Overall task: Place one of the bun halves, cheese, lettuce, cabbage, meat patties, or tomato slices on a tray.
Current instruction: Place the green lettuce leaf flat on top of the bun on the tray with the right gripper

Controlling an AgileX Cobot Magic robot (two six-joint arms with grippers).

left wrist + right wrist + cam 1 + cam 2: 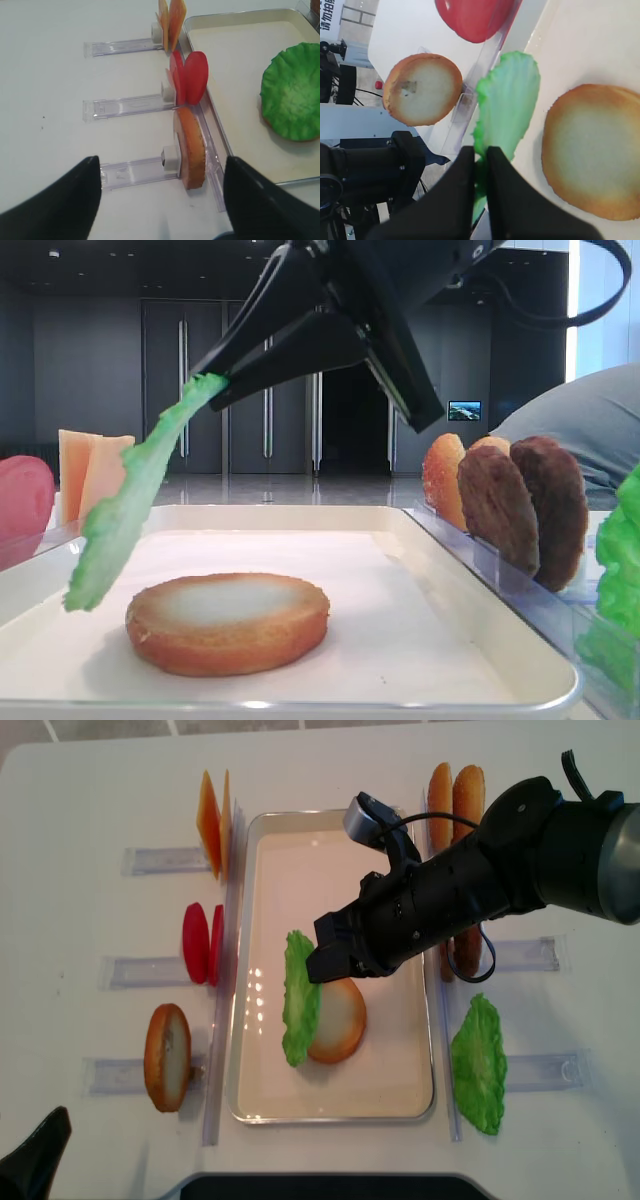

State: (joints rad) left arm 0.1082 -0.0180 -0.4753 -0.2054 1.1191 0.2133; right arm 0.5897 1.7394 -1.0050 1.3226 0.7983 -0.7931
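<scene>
Black right arm [480,880], looped cable, black pincer [322,960].

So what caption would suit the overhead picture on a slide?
Right gripper dangles a ruffled bright green lettuce leaf beside a round golden-brown bun half in the cream-white rectangular tray.

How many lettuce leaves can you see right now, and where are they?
2. One lettuce leaf hangs from the shut right gripper over the tray, beside the bun half. The second leaf stands in the rack right of the tray. More may be hidden.
</scene>
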